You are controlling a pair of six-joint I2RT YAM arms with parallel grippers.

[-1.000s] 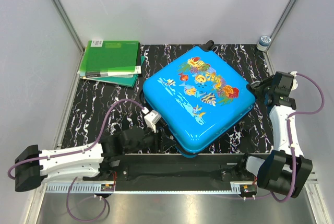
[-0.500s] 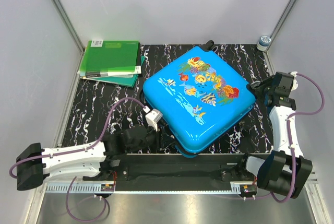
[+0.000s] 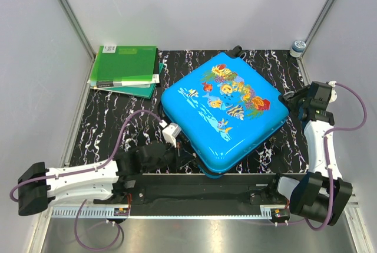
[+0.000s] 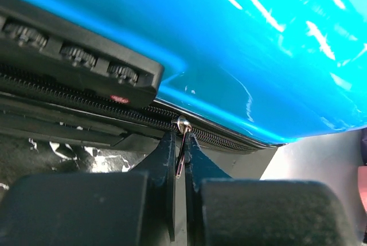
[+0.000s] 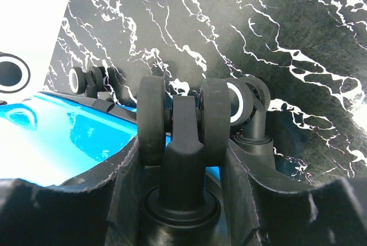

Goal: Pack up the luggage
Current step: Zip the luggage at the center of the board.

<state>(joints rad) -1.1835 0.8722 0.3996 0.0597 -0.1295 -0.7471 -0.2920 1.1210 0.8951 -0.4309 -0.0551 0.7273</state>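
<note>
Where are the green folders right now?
In the top view, the green folders lie stacked at the far left corner of the table, just left of the blue suitcase.

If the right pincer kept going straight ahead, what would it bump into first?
The black double wheel of the luggage. The right pincer has it between its fingers, so it would likely push straight into it.

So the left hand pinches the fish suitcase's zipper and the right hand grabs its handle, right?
No, only the handle part is wrong. The right wrist view shows the right gripper closed around a wheel of the luggage, not its handle. The left gripper does pinch the zipper pull.
</note>
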